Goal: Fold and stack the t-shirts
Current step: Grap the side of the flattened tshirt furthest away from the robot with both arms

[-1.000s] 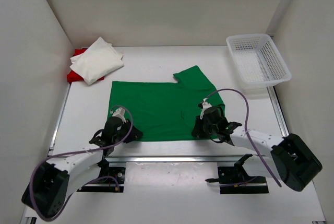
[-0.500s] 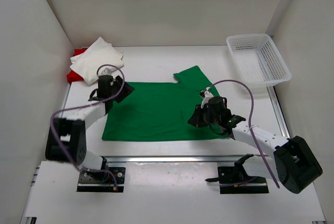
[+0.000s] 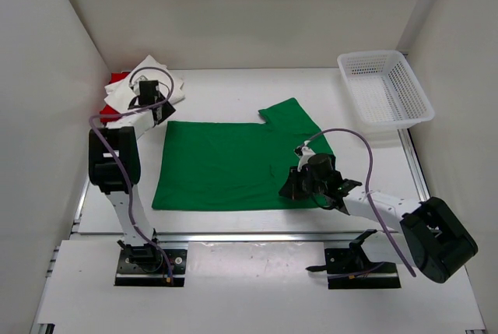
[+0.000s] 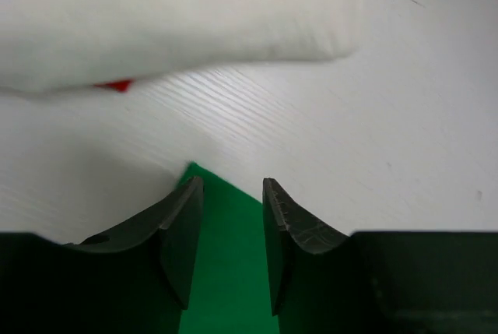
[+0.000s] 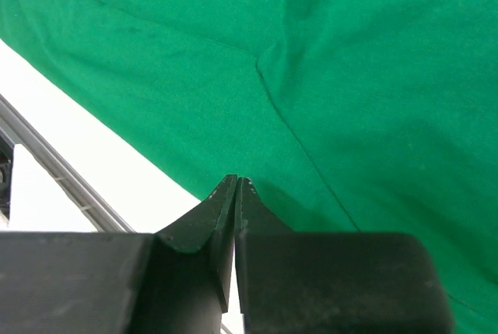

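The green t-shirt (image 3: 226, 167) is being shown spread flat at mid-worktop (image 3: 233, 93); its far-left corner is being framed by the left claw (image 4: 232, 188), jaws apart, near the white t-shirt (image 4: 156, 15) lying on the red t-shirt (image 3: 117, 79); its near edge is being met by the right claw (image 5: 236, 182), jaws together, though a pinch of cloth cannot be told; a strip of worktop is being shown between shirt and basket (image 3: 369, 54).
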Robot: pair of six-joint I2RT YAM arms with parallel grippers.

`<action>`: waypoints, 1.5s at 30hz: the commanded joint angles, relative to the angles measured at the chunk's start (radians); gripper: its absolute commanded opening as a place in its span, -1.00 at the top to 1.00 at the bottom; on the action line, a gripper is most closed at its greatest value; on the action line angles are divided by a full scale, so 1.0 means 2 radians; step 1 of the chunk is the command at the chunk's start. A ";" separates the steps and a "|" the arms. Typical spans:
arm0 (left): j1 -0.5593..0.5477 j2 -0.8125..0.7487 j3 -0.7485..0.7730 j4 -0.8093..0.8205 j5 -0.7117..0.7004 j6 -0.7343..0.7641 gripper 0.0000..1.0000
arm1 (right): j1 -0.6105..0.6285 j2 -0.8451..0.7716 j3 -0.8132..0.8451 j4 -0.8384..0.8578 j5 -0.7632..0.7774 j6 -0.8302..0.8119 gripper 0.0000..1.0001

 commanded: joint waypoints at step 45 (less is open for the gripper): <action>-0.024 0.098 0.154 -0.170 -0.066 0.130 0.94 | -0.086 0.008 0.093 0.089 -0.002 0.015 0.91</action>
